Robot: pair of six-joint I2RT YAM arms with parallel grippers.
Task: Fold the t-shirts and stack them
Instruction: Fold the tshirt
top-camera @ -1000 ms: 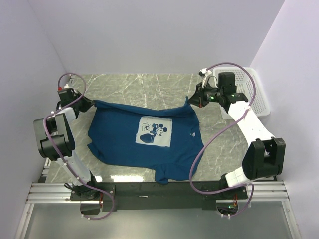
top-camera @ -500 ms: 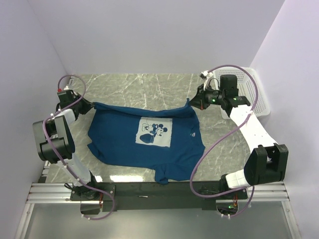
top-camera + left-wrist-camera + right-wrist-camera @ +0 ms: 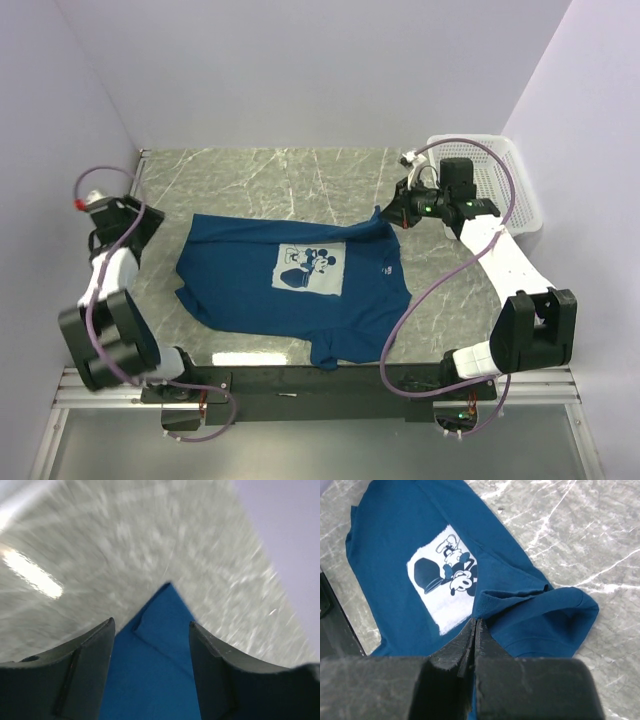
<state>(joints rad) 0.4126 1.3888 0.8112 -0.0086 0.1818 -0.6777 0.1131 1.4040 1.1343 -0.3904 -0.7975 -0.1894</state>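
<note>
Your right gripper [image 3: 476,630] was pinched tight, fingers pressed together on a fold of the dark blue t-shirt [image 3: 250,285] near its collar, w/ that edge lifted a bit off the table [image 3: 260,175]. It sat just beside the white basket [image 3: 500,175], on the side toward the shirt. Your left gripper [image 3: 150,627] was spread wide, nothing btwn the fingers. A shirt corner showed below the gap, but from above the gripper stood clear of the cloth, at the shirt edge farthest from the basket. Wrist view there was blurred. Shirt lay spread out, print [image 3: 310,266] up, on the table beside the basket, btwn the two grippers.
</note>
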